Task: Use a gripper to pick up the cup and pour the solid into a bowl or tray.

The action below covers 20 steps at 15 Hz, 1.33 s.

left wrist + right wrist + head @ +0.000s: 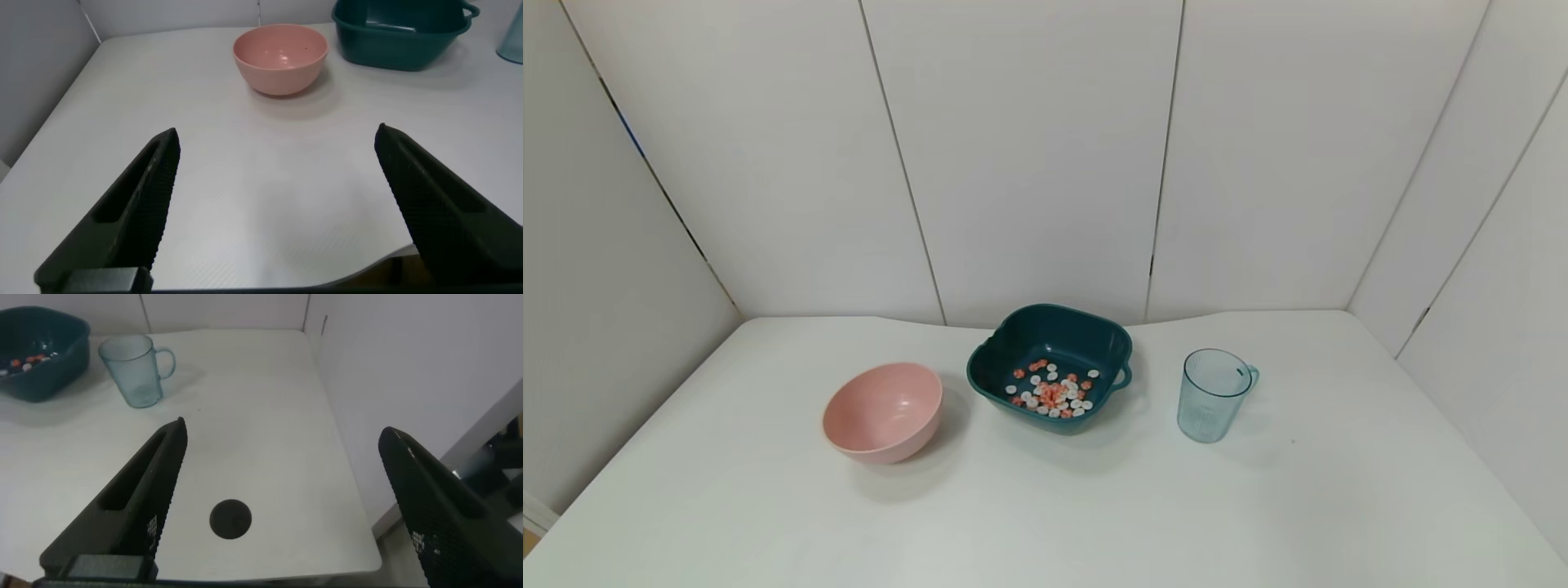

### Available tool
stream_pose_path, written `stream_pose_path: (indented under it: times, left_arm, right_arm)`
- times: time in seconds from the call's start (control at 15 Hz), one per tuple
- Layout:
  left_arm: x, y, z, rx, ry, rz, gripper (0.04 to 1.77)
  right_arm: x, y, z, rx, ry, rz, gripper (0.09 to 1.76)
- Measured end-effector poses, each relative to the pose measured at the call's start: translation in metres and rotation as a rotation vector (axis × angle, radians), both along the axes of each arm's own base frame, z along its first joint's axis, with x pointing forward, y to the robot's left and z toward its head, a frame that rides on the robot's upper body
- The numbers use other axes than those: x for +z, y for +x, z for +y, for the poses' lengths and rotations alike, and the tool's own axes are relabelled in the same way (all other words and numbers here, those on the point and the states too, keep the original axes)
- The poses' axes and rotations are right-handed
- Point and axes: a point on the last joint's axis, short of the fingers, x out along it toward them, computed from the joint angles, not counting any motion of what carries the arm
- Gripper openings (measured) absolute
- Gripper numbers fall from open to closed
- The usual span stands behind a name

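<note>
Standing empty at centre-right, the cup (1213, 395) is upright; the solid (1054, 394) lies in the teal dish (1013, 336); both the left gripper (278, 212) and the right gripper (282, 502) are spread wide.

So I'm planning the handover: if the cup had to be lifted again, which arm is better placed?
Probably the right. The cup stands upright right of the teal dish, where the solid already lies. The open right gripper faces the cup; the left gripper faces the pink bowl.
</note>
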Motion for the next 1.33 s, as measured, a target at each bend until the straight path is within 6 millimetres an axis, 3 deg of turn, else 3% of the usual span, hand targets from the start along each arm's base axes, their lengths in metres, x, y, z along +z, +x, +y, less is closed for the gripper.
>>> stream_pose_path:
  times: [0.33, 0.67, 1.33]
  left_arm:
    - [0.0, 0.0, 0.0, 0.0, 0.0, 0.0, 1.72]
    - [0.0, 0.0, 0.0, 0.0, 0.0, 0.0, 1.72]
    - [0.0, 0.0, 0.0, 0.0, 0.0, 0.0, 1.72]
  right_arm:
    - [-0.037, -0.007, 0.002, 0.069, -0.028, -0.048, 1.7]
    - [-0.07, 0.002, 0.002, 0.069, -0.04, -0.11, 1.7]
    - [-0.1, 0.014, 0.003, 0.112, -0.028, -0.074, 1.7]
